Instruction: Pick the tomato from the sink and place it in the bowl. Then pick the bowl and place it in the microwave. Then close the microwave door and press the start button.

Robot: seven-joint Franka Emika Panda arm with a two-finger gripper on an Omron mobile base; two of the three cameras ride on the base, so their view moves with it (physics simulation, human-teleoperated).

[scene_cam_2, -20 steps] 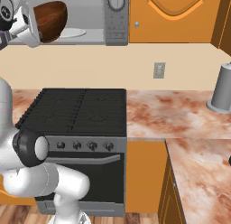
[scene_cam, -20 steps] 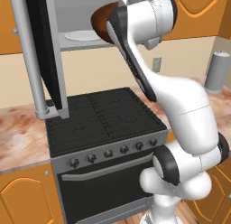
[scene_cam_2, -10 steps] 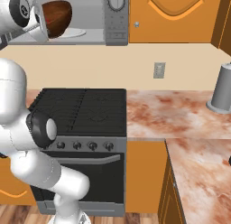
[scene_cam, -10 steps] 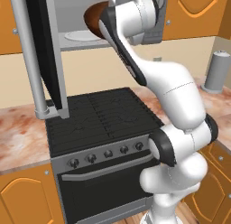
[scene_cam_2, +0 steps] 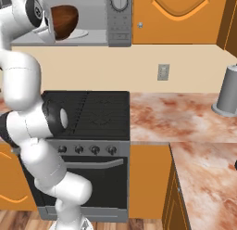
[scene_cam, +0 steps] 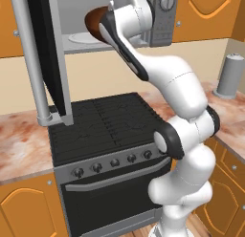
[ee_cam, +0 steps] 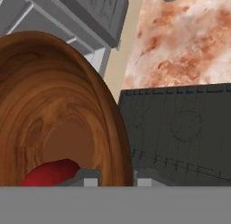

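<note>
The dark brown wooden bowl [scene_cam: 94, 22] hangs tilted in the air in front of the open microwave [scene_cam: 161, 22], just above its white turntable plate [scene_cam: 80, 37]. My gripper [ee_cam: 115, 178] is shut on the bowl's rim, one finger inside and one outside. In the hand view the bowl [ee_cam: 58, 105] is large at the left, and the red tomato [ee_cam: 50, 173] lies at its bottom. From the right base view the bowl [scene_cam_2: 65, 21] sits at the microwave's mouth beside the hand. The microwave door [scene_cam: 45, 54] stands swung wide open to the left. The sink is out of view.
The black stove [scene_cam: 105, 126] lies directly below the arm, with its oven door [scene_cam_2: 88, 178] in front. A grey canister [scene_cam_2: 227, 90] stands on the marbled counter [scene_cam_2: 185, 113] to the right. Orange cabinets [scene_cam_2: 176, 15] flank the microwave.
The arm has swung its elbow outward and carried the bowl a little closer to the microwave's opening. The grip on the rim is unchanged.
</note>
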